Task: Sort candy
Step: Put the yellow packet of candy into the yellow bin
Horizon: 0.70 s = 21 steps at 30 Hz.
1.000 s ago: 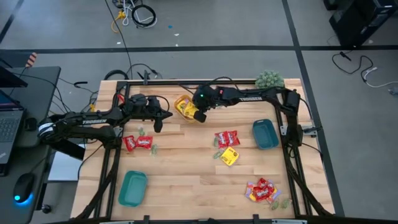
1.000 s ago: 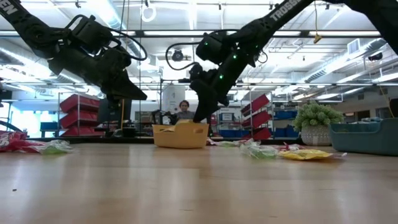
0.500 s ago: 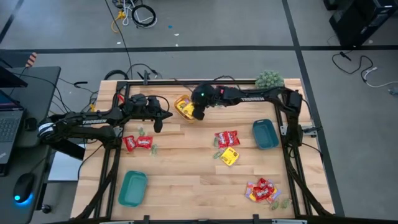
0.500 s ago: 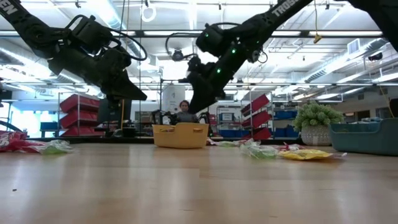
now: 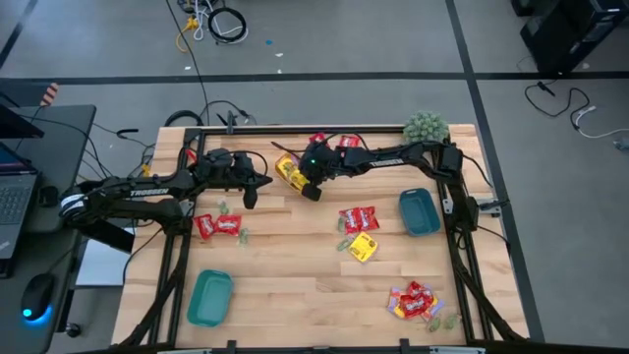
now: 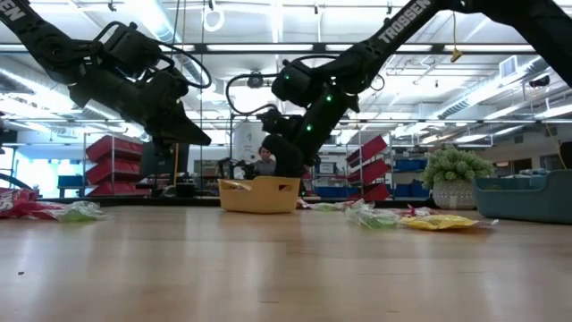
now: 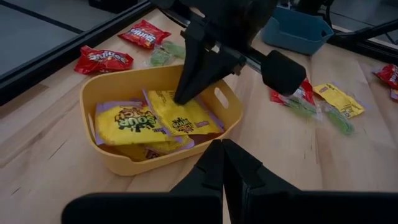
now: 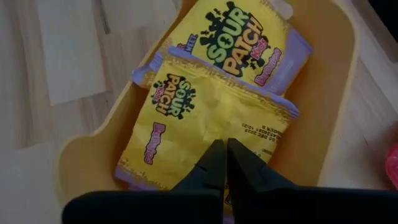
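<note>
The right gripper (image 7: 186,93) is down inside the yellow tray (image 7: 230,118) near the table's far edge, its fingers pinched together with nothing between them, the tips resting on the upper of the yellow Sour Patch packets (image 8: 211,118) lying in the tray. The risk I'd watch is a packet clinging to those closed tips as the arm lifts, or the arm catching the tray's wall on the way out and shoving the whole tray along the wooden table (image 5: 295,295), since the tray looks light and sits loose. The left gripper (image 5: 249,200) hangs above the table just left of the tray, fingers also closed and empty; the two arms are close, so a sweep toward each other could knock them together. Much candy remains unsorted: red packets (image 5: 218,226) toward the left edge, a red pair (image 5: 359,218) and a yellow packet (image 5: 363,247) mid-table beside the blue tray (image 5: 420,212), a mixed heap (image 5: 415,301) near the front right corner, and two red packets (image 5: 348,144) at the far edge behind the right arm, easily brushed off the table. A teal tray (image 5: 210,296) sits near the front left corner.
</note>
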Available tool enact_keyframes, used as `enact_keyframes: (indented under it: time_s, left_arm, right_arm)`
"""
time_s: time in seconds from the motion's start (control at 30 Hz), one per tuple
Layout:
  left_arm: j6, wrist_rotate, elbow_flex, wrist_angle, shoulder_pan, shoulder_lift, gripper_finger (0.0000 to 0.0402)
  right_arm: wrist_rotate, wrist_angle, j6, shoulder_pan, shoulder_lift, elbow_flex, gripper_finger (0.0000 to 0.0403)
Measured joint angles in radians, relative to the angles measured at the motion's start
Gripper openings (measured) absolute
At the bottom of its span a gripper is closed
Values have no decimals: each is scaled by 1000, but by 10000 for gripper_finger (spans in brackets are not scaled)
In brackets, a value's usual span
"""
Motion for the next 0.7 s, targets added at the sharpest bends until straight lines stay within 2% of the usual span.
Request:
enact_keyframes:
  time_s: [0.17,0.33,0.53,0.7]
  left_arm:
    - [-1,0,0,0,0,0,1]
    - [1,0,0,0,0,0,1]
    - [5,1,0,0,0,0,1]
    - [21,1,0,0,0,0,1]
  right_arm:
    - [30,-4,-23,2,-58,-2,44]
    - [30,-77,-55,16,-157,0,101]
    - [-33,-360,-58,92,-290,1,162]
    - [-122,-594,23,168,-356,-15,189]
